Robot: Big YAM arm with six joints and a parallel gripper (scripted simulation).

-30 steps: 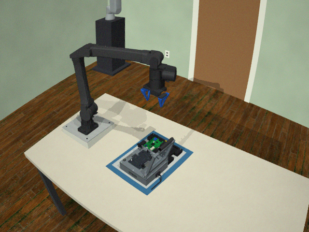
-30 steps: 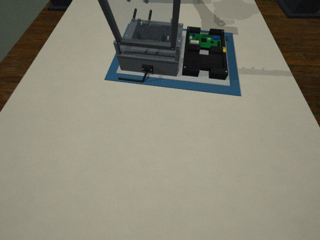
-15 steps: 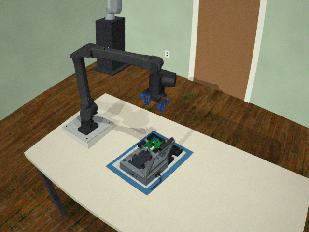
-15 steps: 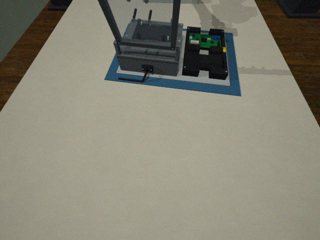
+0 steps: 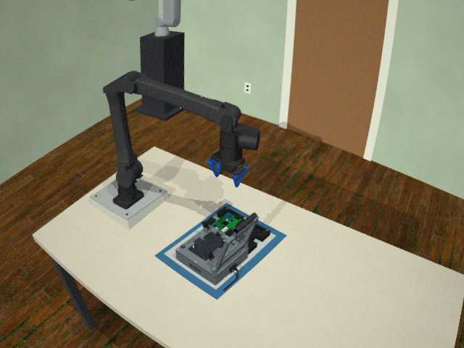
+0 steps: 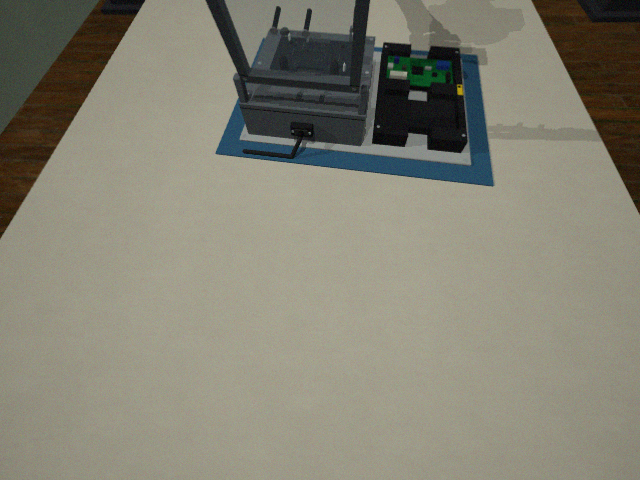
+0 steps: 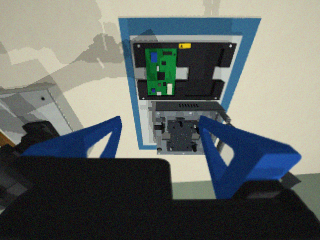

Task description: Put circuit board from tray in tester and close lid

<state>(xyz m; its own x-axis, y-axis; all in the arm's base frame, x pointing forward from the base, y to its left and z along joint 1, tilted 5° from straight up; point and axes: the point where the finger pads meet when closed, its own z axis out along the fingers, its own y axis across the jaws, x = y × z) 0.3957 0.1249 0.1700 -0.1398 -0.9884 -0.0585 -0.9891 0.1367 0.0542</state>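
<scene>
Plainly, the job is at its very beginning, with all of the handling ahead. The circuit board (image 5: 236, 223) (image 6: 423, 79) (image 7: 169, 62) lies face up in one pocket of the black tray (image 5: 262, 232) (image 6: 447, 141) (image 7: 228, 60), its white connector (image 5: 225, 228) (image 6: 398, 74) (image 7: 170, 89) at the end nearer the tester (image 5: 194, 264) (image 6: 330, 129) (image 7: 167, 106). The tester has no board in it, and its lid (image 5: 224, 254) (image 6: 360, 41) stands raised, so the loading side is ready. The jaws are released and hold nothing; their blue fingers (image 5: 236, 182) are spread wide, well above the surface (image 5: 337, 280) (image 6: 310, 310) (image 7: 280, 100).

What remains is the whole sequence: grasp the board by its long edges at the recesses, lift it out, carry it across, seat it flat over both pins, press the lid down until it latches, and let go. The hook is too small to make out, so I cannot tell whether the board needs turning on the way; that should be settled before it is lowered.
</scene>
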